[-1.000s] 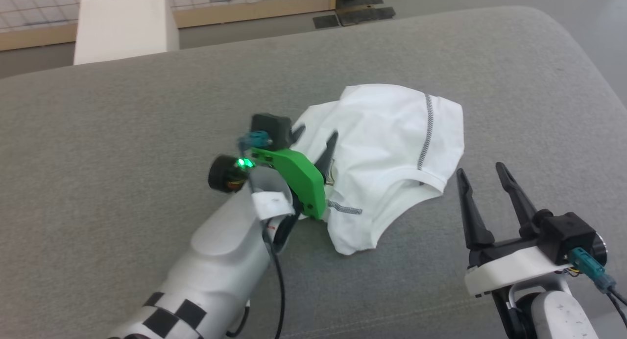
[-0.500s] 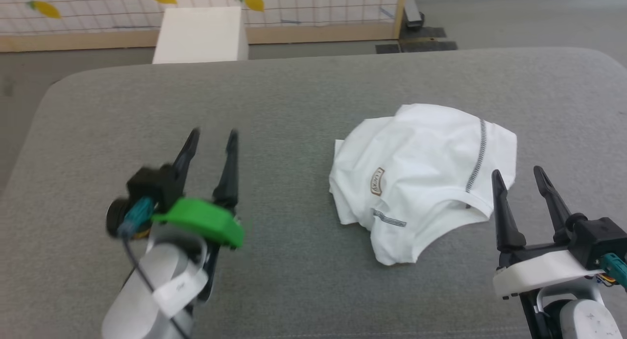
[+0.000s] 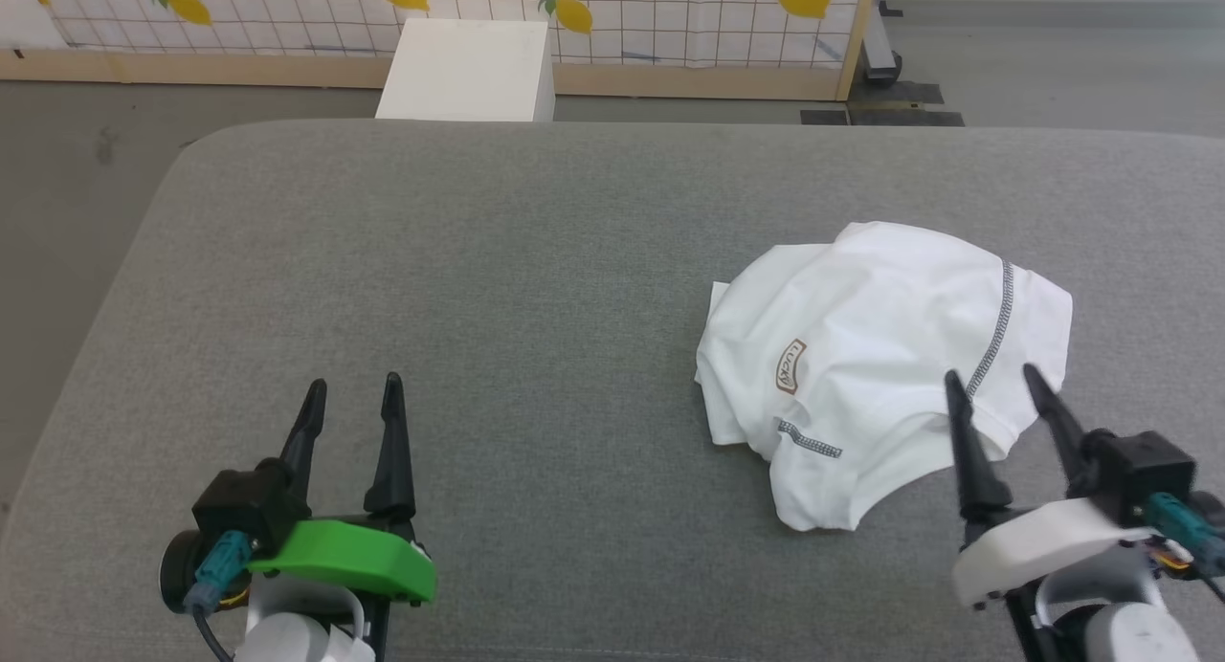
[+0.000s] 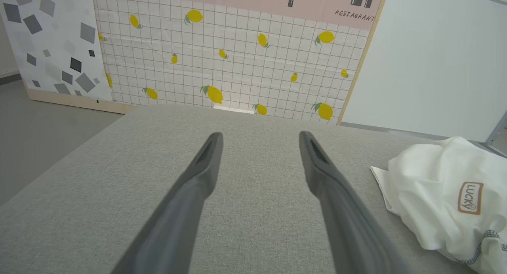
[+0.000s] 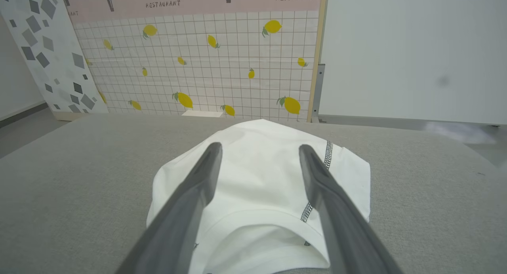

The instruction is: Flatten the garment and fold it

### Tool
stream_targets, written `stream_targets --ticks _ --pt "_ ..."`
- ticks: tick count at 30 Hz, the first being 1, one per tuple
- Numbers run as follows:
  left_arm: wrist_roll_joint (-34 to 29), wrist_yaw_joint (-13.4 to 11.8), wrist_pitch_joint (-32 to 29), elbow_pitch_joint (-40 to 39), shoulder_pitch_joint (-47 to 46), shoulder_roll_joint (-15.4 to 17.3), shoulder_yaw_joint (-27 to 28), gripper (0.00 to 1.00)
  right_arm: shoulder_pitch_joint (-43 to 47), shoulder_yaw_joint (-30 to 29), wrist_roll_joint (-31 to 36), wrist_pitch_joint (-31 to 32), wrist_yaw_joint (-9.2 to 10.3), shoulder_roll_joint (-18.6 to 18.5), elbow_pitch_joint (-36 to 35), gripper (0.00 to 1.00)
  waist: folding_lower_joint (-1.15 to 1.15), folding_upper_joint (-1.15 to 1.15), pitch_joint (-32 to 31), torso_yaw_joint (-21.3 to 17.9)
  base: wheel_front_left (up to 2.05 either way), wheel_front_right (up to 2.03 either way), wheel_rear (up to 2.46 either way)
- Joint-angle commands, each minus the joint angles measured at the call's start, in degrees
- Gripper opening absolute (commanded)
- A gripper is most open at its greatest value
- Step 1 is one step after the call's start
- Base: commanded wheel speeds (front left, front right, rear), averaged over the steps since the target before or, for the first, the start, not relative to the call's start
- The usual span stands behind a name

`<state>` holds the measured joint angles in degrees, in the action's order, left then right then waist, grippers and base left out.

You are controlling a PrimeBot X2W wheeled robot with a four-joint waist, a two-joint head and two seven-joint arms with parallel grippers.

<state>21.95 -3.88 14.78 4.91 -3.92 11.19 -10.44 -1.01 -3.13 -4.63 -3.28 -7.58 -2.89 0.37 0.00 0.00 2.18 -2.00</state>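
The left tool (image 3: pixel 353 383) hovers empty, fingers spread wide, over the bare left part of the grey fabric-covered table (image 3: pixel 478 260), well apart from the white T-shirt (image 3: pixel 880 337). The right tool (image 3: pixel 992 373), equally wide and empty, points at the shirt's near edge. The shirt lies bunched on the table's right half, LUCKY patch (image 3: pixel 790 366) up. Beyond the far edge, a white box (image 3: pixel 469 69) stands before a lemon-printed panel (image 3: pixel 670 11).

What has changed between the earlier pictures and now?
The left gripper drew back from over the white T-shirt to the bare grey cushion, open and empty. The head camera also shifted. The T-shirt stayed in the same crumpled heap; the right gripper stayed open at its near edge.
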Motion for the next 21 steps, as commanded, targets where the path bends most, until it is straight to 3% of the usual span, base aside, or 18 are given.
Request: stream_targets --ticks 1,9,19,20,21 --pt "-1.2 0.7 0.2 -0.5 0.9 -0.7 0.6 1.0 0.8 1.1 -0.6 2.0 0.09 0.0 0.8 1.0 0.0 0.0 0.0 0.4 0.0 0.0 0.0" --pt "-3.8 2.8 0.2 -0.6 0.3 -3.2 2.9 1.0 -2.5 9.5 -0.1 16.8 0.09 0.0 4.0 1.0 0.0 0.0 1.5 1.4 0.0 0.0 0.0" --pt "-5.6 5.4 0.2 0.6 -1.6 -6.1 3.9 1.0 -11.7 10.6 3.5 30.8 0.09 0.0 12.4 1.0 0.0 0.0 5.2 4.8 0.0 0.0 0.0" --pt "-5.6 5.6 0.2 0.9 -1.7 -6.3 3.9 1.0 -12.4 10.6 3.7 31.5 0.09 0.0 13.1 0.91 0.0 0.0 5.4 5.2 0.0 0.0 0.0" --pt "-5.7 5.8 0.2 1.1 -1.9 -6.5 4.0 1.0 -13.0 10.7 3.8 31.7 0.09 0.0 13.5 0.38 0.0 0.0 5.6 5.5 0.0 0.0 0.0"
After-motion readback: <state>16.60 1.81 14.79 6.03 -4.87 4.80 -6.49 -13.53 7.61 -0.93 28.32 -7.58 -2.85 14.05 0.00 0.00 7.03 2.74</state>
